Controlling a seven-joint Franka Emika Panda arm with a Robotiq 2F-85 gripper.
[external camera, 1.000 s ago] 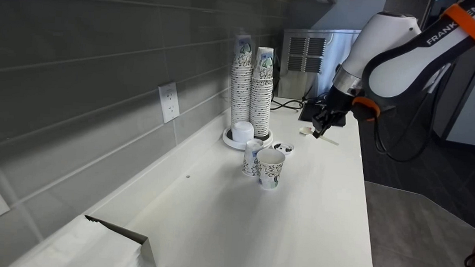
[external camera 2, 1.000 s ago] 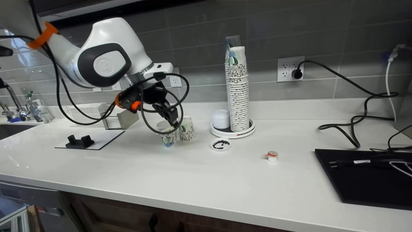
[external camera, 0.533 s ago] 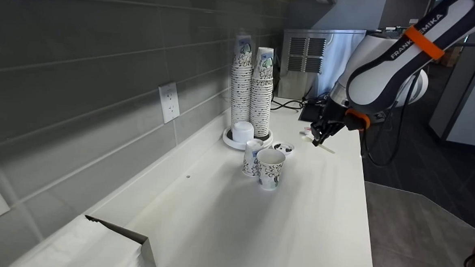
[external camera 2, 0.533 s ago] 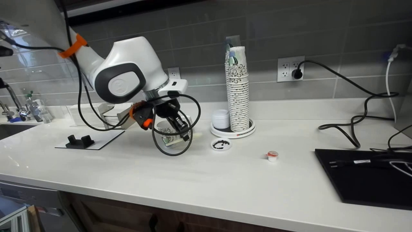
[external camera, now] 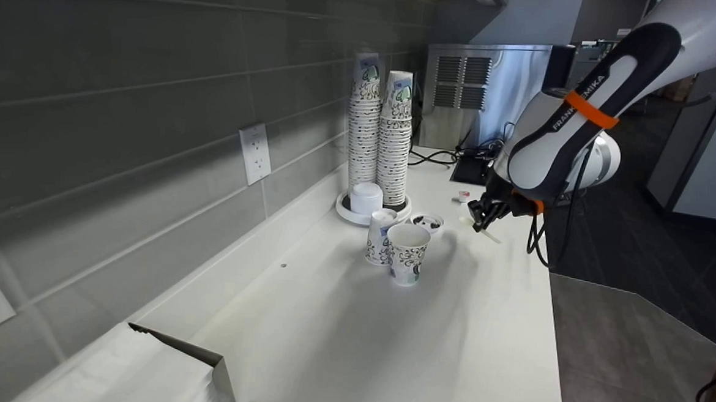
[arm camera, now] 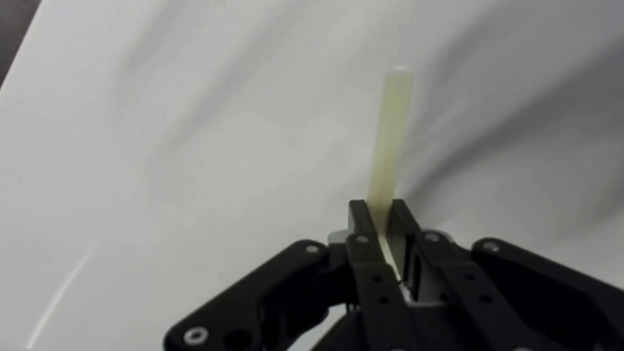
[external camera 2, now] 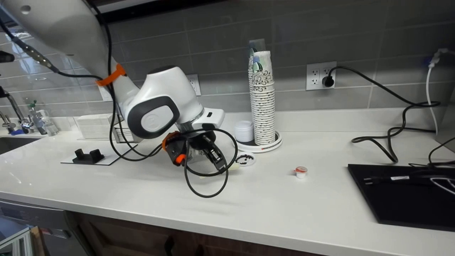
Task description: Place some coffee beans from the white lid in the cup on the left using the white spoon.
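Claw (arm camera: pixel 379 204) nearly closed, with the handle of the white spoon (arm camera: pixel 391 131) tight between its black fingers (arm camera: pixel 360 218).

Fingers (arm camera: pixel 360 220) pinch something slim, pale — probably the white spoon (arm camera: pixel 389 139) — above the counter (arm camera: pixel 234 161).

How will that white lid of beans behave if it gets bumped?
The white lid sits low and wide, so it would probably slide rather than tip. The beans look loose and the lid shallow, so some might spill.
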